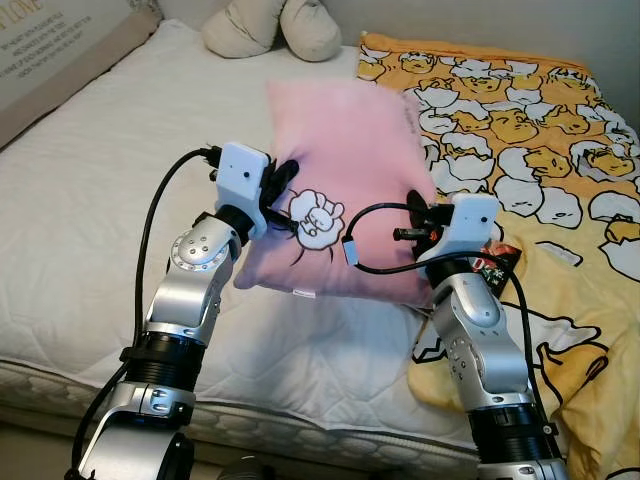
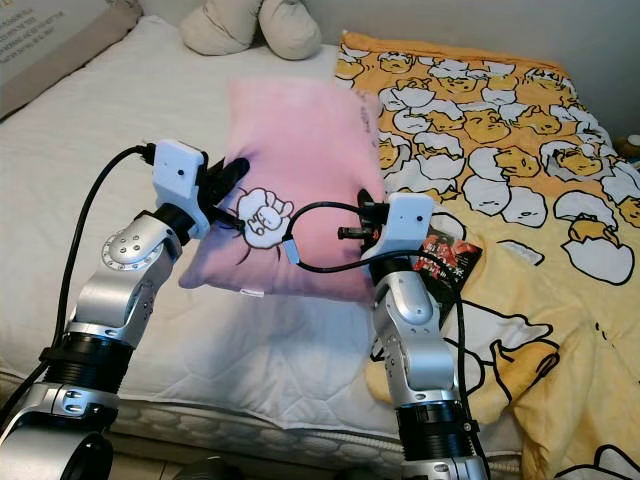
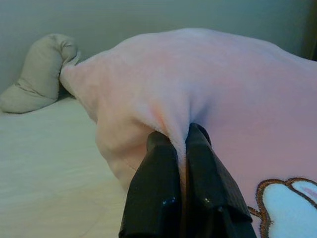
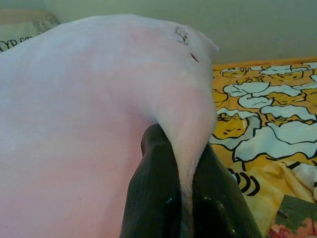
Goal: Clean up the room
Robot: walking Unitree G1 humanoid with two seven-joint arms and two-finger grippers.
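Observation:
A pink pillow [image 1: 340,150] with a white cartoon patch is held up over the bed between both arms. My left gripper [image 1: 283,195] is shut on a fold of the pillow's left edge; its black fingers [image 3: 163,173] pinch the pink fabric [image 3: 198,84]. My right gripper [image 1: 418,222] is shut on the pillow's right edge, and its fingers [image 4: 158,173] squeeze a ridge of the pillow [image 4: 99,89]. The pillow's lower edge hangs just above the white mattress [image 1: 90,200].
A yellow cartoon-print blanket [image 1: 530,140] covers the bed's right half. A dark red snack packet [image 1: 497,265] lies on it beside my right wrist. A beige plush cushion [image 1: 270,25] sits at the head of the bed, and a lettered pillow [image 1: 50,50] lies far left.

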